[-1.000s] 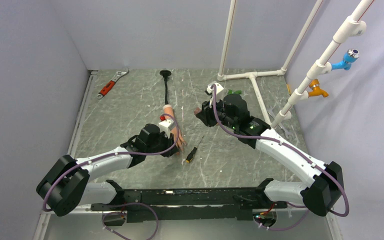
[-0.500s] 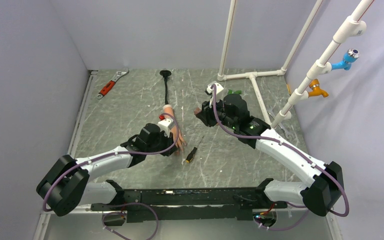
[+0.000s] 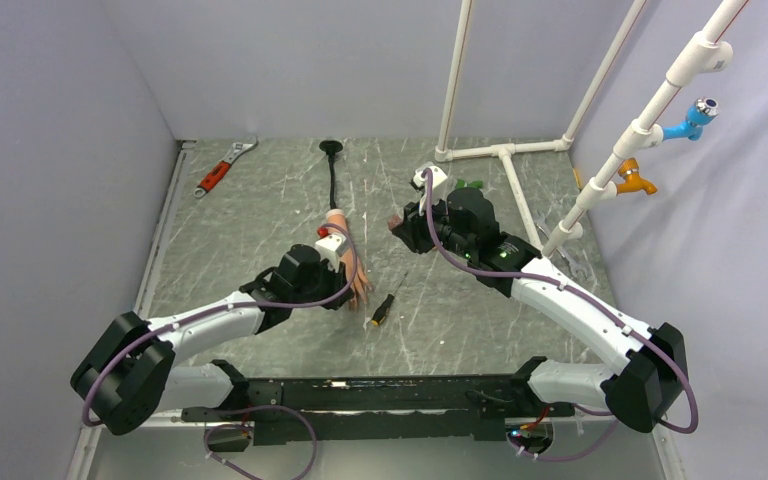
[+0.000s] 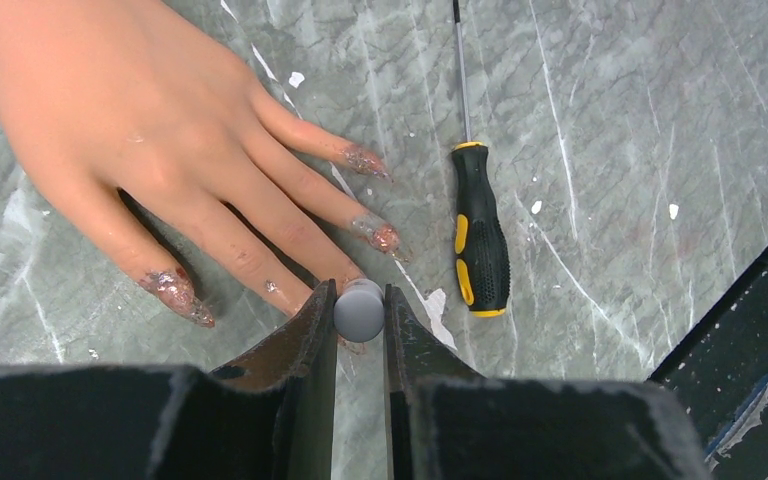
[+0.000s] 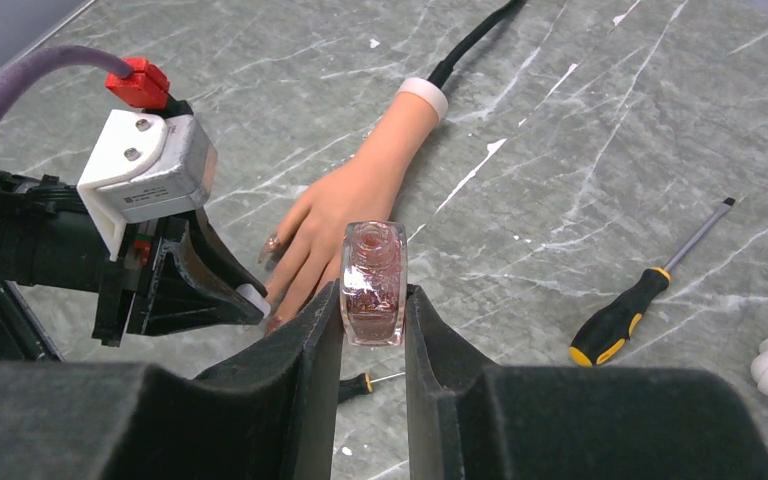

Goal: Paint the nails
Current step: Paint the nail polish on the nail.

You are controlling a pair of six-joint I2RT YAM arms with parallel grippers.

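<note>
Nails [image 4: 380, 236] sit on the hand [image 4: 130, 130] flat on the bench [image 4: 610, 150], beside the left gripper [image 4: 360, 302] pinching the brush cap [image 4: 359, 312]. Right gripper [image 5: 373, 325] clamps the open bottle [image 5: 372, 275]. Risk: tilt spills polish; drift smears skin.

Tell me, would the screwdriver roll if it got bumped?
Probably a little: the screwdriver has a roundish handle and lies flat on the smooth table. Its shaped yellow-black grip might stop it soon. It looks stiff, not bendy.

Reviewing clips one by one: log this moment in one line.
left gripper: shut on grey cap, at mannequin hand fingertips | right gripper: shut on open polish bottle | nails: glitter-smeared | screwdriver: beside hand
</note>
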